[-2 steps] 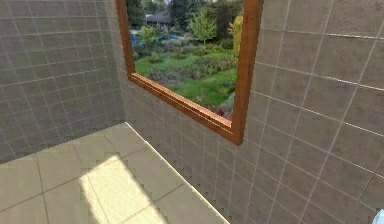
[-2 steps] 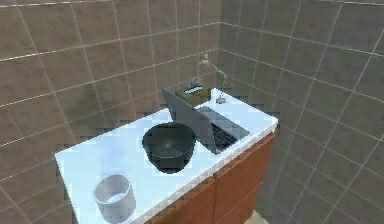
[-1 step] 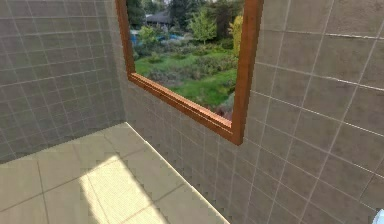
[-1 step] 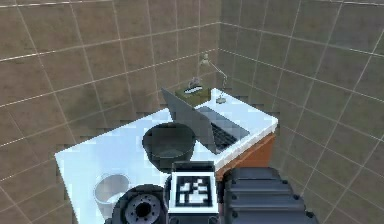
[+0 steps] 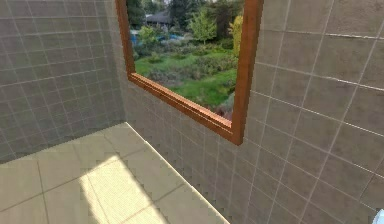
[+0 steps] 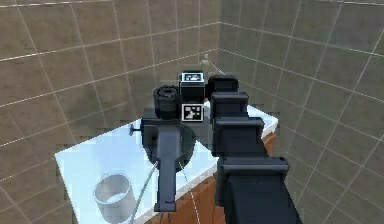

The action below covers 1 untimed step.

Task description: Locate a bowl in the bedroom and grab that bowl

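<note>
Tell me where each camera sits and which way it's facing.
Forward view: on the robot, looking ahead and slightly down at a wood-framed window in a brown-grey tiled wall.
Arm side view: on the robot's body, looking sideways over a pale blue tabletop with a whitish round container; the dark square arm bar and pincer show.
Both show square-tiled walls.

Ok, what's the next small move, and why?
Probably ease the gripper toward the arm side view's left: the pale bowl-like vessel stands on the light tabletop just left of it. I cannot tell whether they touch.
</note>
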### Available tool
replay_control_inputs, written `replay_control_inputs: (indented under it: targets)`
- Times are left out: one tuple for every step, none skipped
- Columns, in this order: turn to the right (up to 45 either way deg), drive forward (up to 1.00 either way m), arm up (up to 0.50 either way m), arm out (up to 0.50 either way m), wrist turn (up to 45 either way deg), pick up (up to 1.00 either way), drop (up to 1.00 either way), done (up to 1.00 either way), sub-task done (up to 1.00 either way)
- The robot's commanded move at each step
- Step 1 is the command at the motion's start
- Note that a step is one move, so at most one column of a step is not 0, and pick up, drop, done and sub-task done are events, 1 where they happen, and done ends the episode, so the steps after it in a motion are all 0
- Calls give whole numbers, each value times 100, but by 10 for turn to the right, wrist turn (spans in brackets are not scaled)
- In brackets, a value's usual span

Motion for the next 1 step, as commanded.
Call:
replay_control_inputs:
  targets:
    - [0, 0, 0, 0, 450, 0, 0, 0, 0]
